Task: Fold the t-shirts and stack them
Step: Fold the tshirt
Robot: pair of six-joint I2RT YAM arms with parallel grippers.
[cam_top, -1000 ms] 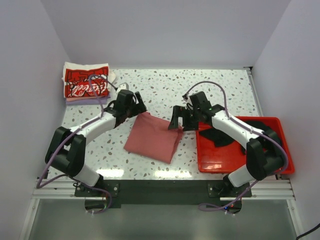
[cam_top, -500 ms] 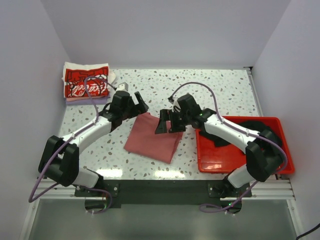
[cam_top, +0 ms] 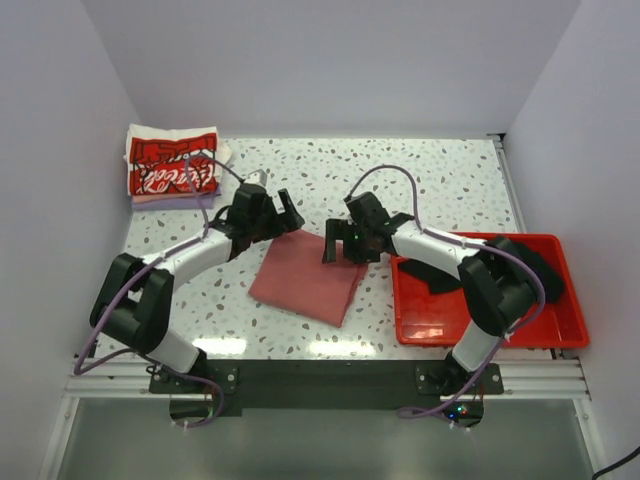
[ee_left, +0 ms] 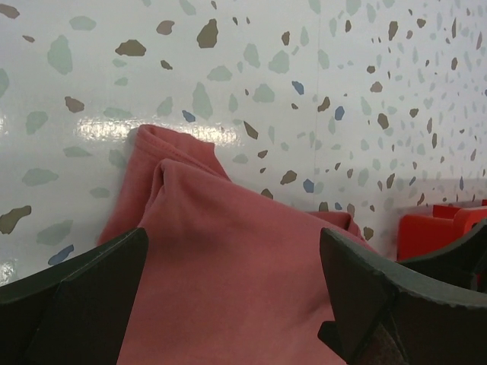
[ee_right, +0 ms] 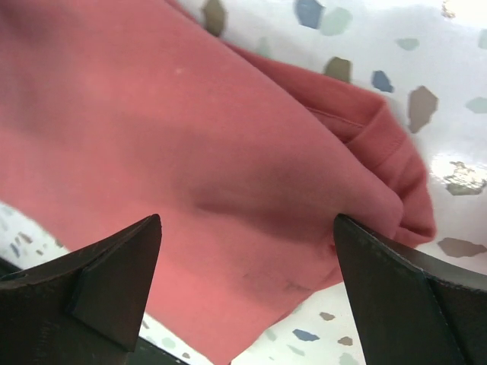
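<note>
A dusty-red t-shirt point(cam_top: 305, 278) lies folded into a tilted rectangle in the middle of the table. My left gripper point(cam_top: 283, 215) hovers open over its far left corner. In the left wrist view the red cloth point(ee_left: 228, 289) fills the gap between the spread fingers point(ee_left: 76, 304). My right gripper point(cam_top: 335, 243) is open over the far right corner, and the shirt point(ee_right: 190, 137) shows under its wide-apart fingertips point(ee_right: 396, 281). A folded stack topped by a white shirt with red Coca-Cola print point(cam_top: 170, 165) sits at the back left. A black shirt point(cam_top: 437, 277) lies in the bin.
A red plastic bin point(cam_top: 450, 325) stands at the right, partly under the right arm; its corner point(ee_left: 426, 232) shows in the left wrist view. Walls enclose the speckled table point(cam_top: 420, 180) at the left, back and right.
The right gripper has moved down over the red shirt's far right corner. The left gripper has shifted slightly right to the far left corner and opened a little wider.
</note>
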